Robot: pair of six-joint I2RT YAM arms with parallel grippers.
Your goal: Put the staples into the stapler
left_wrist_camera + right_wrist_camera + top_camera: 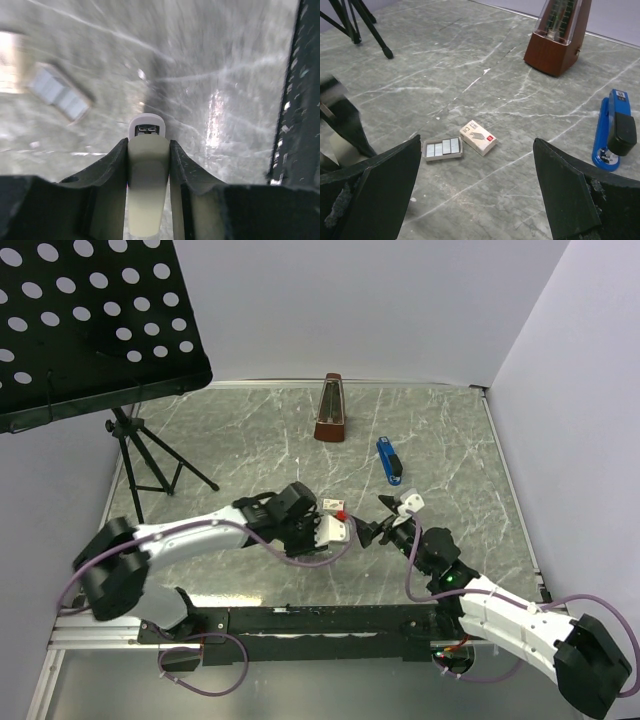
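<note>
Crisply from right wrist, blurred from left: staples (442, 148).

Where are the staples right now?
Right wrist view, centre: the staples lie in an open tray on the table, their red-printed sleeve just right of it, the blue stapler further right.

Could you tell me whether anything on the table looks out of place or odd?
Only the staples: they lie uncovered, slid out of their sleeve, which lies askew beside them. Nothing looks spilled or damaged.
</note>
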